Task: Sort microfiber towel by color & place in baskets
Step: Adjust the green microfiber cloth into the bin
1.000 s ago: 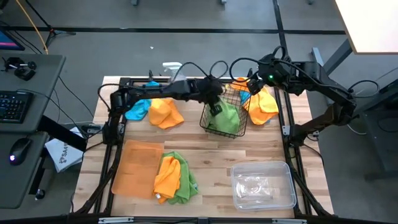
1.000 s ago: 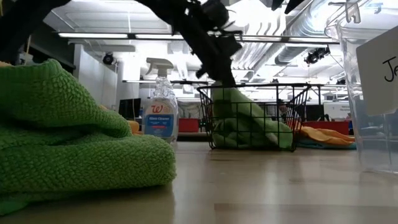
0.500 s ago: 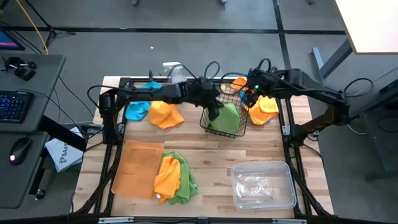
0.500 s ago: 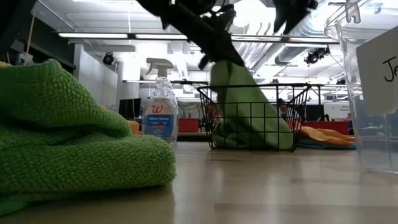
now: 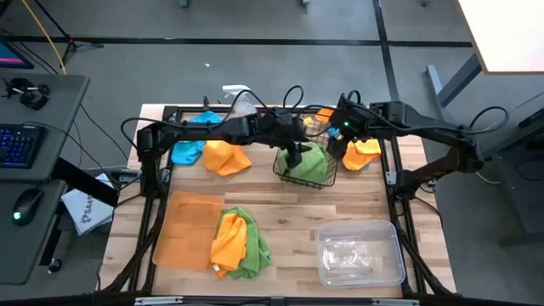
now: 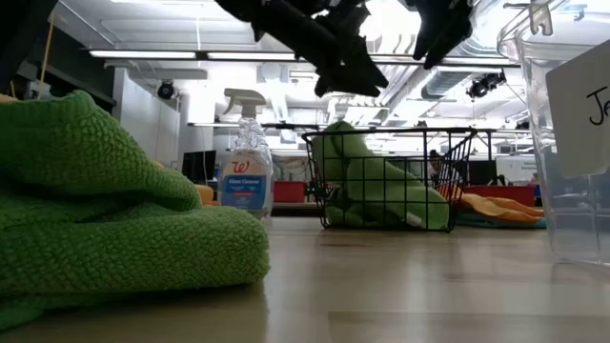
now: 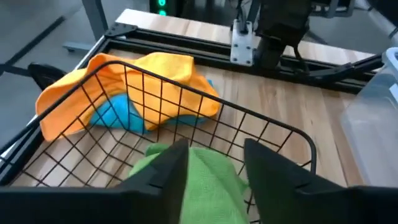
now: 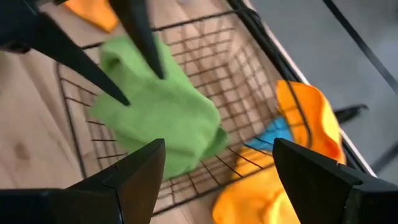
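Observation:
A lime green towel [image 5: 313, 163] lies in a heap on the floor of the black wire basket [image 5: 277, 167], as the low view [image 6: 381, 191] also shows. My left gripper [image 5: 295, 155] hangs open just above it, clear of the cloth [image 6: 351, 78], with its fingers apart over the towel in the left wrist view [image 7: 216, 149]. My right gripper [image 5: 338, 129] is open and empty over the basket's far right corner [image 8: 219, 146]. An orange towel [image 5: 228, 157] and a turquoise towel [image 5: 187, 150] lie at the far left. An orange and turquoise pile [image 5: 362, 153] lies right of the basket.
A flat orange tray [image 5: 183, 223] lies near left, with an orange and a green towel [image 5: 238, 242] heaped on its right side. A clear plastic bin [image 5: 359, 252] stands near right. A spray bottle [image 5: 239, 96] stands at the far edge.
My left gripper rose from the basket with the green towel hanging below it, then let go. The towel has fallen back into the basket in a heap. My right gripper has come toward the basket from the table's right.

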### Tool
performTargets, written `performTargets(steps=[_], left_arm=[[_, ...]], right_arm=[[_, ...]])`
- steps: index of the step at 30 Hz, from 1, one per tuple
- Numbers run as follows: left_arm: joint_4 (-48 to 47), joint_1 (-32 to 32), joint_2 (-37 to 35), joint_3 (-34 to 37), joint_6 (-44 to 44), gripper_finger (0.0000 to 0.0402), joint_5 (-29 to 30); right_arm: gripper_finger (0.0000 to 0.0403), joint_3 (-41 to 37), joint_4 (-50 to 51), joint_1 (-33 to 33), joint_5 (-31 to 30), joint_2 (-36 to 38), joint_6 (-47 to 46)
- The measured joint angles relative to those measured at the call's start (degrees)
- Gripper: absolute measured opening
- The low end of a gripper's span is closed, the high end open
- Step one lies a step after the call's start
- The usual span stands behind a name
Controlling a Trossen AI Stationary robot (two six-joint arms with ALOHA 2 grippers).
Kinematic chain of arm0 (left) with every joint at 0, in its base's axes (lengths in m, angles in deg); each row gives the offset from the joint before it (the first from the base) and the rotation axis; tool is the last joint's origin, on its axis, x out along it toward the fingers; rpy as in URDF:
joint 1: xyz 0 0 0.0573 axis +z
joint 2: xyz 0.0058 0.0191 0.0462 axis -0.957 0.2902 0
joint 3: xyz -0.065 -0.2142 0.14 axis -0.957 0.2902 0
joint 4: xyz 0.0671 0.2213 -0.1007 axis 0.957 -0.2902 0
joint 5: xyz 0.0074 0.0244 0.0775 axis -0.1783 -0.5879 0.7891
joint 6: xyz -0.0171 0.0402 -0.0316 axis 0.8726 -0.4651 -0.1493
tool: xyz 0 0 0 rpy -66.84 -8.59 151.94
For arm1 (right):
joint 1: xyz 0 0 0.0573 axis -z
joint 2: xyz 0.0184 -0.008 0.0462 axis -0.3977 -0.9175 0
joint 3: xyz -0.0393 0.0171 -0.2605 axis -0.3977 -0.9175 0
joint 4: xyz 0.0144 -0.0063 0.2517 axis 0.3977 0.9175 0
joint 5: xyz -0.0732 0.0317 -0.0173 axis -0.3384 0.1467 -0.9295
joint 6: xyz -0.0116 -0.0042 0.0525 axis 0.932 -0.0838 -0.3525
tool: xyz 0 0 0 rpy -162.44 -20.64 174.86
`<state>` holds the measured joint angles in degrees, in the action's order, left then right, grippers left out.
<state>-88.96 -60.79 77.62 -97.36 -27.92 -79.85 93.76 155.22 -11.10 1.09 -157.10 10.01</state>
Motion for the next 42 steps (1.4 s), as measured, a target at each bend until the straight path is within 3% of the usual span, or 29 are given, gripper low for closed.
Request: performTargets(steps=[4, 7, 10, 13, 16, 21, 24, 28, 33, 38, 42], left_arm=[[-10.6, 0.8, -0.2, -5.1, -2.7, 0.0194, 0.0], [-22.0, 2.2, -2.1, -7.9, -3.5, 0.0203, 0.0], [-30.1, 4.2, -5.5, -8.0, -2.1, 0.0203, -0.6], [-30.9, 5.9, -10.3, -5.4, -0.8, 0.0202, -0.7], [-25.0, 7.3, -17.8, 0.6, 1.5, 0.0202, -0.7], [-9.6, 8.0, -32.3, 15.0, 6.7, 0.0201, -0.8], [0.5, 8.0, -39.8, 23.5, 11.1, 0.0201, 0.3], [7.9, 7.7, -46.5, 31.9, 16.6, 0.0201, 3.5], [8.8, 7.7, -50.5, 36.7, 21.4, 0.0201, 4.7], [8.9, 7.1, -51.5, 38.1, 21.8, 0.0201, 4.7], [9.0, 7.0, -51.3, 38.1, 21.5, 0.0201, 4.7]], right_arm=[[0.0295, -1.9, -4.5, 0.0, 1.4, 0.0, 1.4], [0.0295, -4.5, -9.0, 0.1, 3.4, 0.0, 1.5], [0.0292, -9.4, -15.8, 0.1, 7.6, 0.0, 1.8], [0.0265, -15.9, -24.9, 0.0, 12.4, 0.0, 1.9], [0.0198, -21.2, -34.9, 0.0, 14.7, -0.1, 1.7], [0.0024, -26.5, -48.0, 1.0, 15.9, -1.3, 1.4], [0.0019, -26.7, -50.8, 2.4, 16.3, -4.5, 1.6], [0.0003, -22.2, -50.8, 3.8, 20.4, -11.2, 3.9], [0.0001, -16.1, -44.3, 4.2, 21.3, -18.2, 7.4], [0.0001, -13.5, -33.0, 4.3, 20.3, -20.5, 11.8], [0.0001, -13.5, -25.4, 4.7, 15.3, -20.5, 14.3]])
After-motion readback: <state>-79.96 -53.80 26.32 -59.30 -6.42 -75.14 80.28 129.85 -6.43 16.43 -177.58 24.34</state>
